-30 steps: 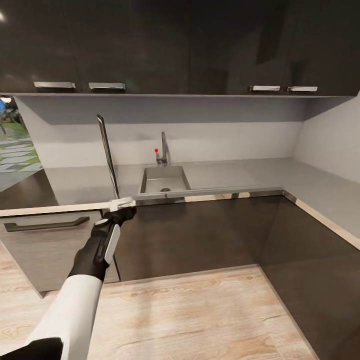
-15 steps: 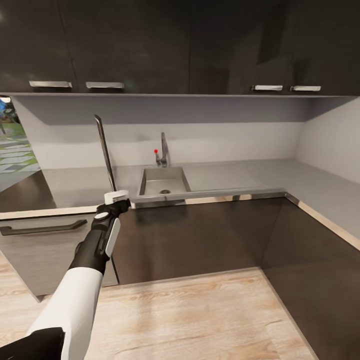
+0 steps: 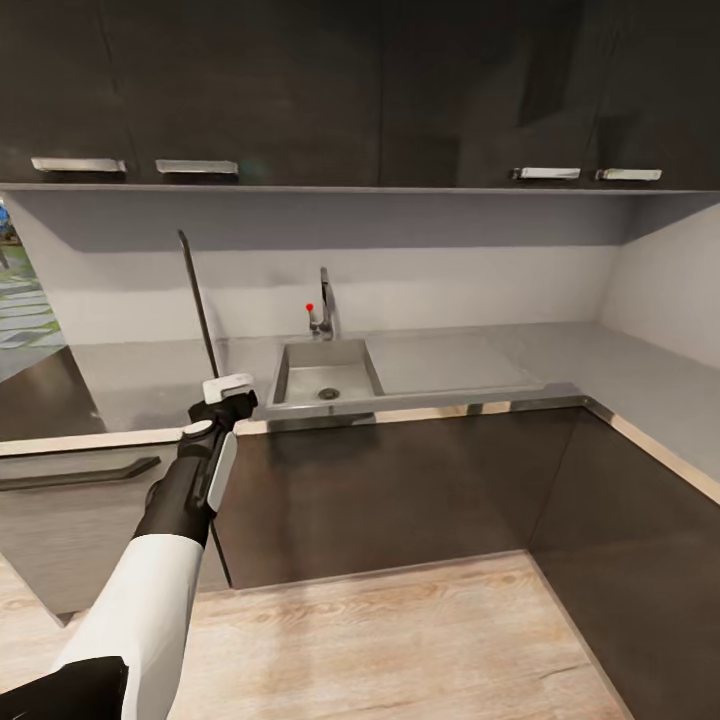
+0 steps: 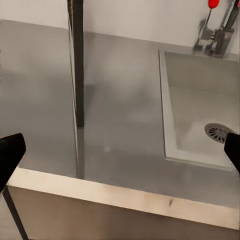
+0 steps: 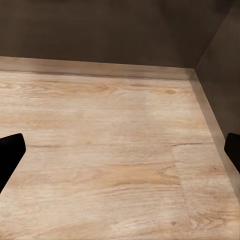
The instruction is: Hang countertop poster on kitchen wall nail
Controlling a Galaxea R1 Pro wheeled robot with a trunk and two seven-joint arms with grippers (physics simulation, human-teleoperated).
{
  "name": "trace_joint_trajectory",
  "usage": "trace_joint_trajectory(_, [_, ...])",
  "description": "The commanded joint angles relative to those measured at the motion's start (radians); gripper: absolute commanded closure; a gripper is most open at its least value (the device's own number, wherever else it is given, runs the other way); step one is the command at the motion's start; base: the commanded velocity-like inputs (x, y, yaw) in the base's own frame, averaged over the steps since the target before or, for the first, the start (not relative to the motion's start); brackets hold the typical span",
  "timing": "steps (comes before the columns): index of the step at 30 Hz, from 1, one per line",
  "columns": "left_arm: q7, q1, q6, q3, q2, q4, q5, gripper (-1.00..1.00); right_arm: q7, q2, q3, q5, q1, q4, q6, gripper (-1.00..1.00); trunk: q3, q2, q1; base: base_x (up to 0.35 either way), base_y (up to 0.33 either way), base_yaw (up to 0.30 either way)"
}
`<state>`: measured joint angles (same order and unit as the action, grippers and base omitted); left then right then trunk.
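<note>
Lately eased the left gripper (image 3: 228,388) forward past the front lip of the kitchen countertop (image 3: 450,350), up to the foot of the poster (image 3: 196,300). Also rolled the whole body forward a little, hence the shifted view. Found the poster upright and edge-on on the grey top, left of the sink (image 3: 322,372) and near the front edge. Kept the left fingers spread wide, one either side of the frame's thin edge, touching nothing as far as could be told. Held the right gripper (image 5: 120,150) likewise spread and empty above the wooden floor (image 5: 115,115). Looked ready for the clasp; lifting and hanging not yet begun.
</note>
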<state>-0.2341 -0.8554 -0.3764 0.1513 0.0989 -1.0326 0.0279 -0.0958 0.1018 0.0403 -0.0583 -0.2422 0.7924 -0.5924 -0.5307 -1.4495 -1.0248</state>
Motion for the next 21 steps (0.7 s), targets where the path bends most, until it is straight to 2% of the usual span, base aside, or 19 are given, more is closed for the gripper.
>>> trace_joint_trajectory(1, [-0.001, -0.001, -0.006, 0.002, 0.001, -0.006, 0.003, -1.0, -0.01, 0.001, 0.004, -0.006, 0.0, 0.001, 0.0, -1.0, -0.001, -0.001, 0.0, 0.116, 0.0, 0.0])
trace_joint_trajectory(8, [-0.001, -0.001, -0.006, 0.009, -0.003, -0.039, 0.004, -1.0, -0.01, 0.001, 0.004, -0.007, 0.0, -0.002, 0.001, -1.0, -0.001, -0.001, 0.0, 0.241, 0.0, 0.0])
trace_joint_trajectory(14, [-0.001, -0.001, -0.006, 0.013, -0.012, -0.043, 0.004, -1.0, -0.01, 0.001, 0.004, -0.007, 0.0, -0.002, 0.002, -1.0, -0.001, -0.001, 0.0, 0.093, 0.002, 0.0])
trace_joint_trajectory(21, [-0.001, -0.001, -0.004, 0.014, -0.018, -0.045, 0.004, -1.0, -0.01, 0.001, 0.004, -0.008, 0.0, -0.002, 0.002, -1.0, -0.001, -0.001, 0.0, 0.172, 0.127, 0.0])
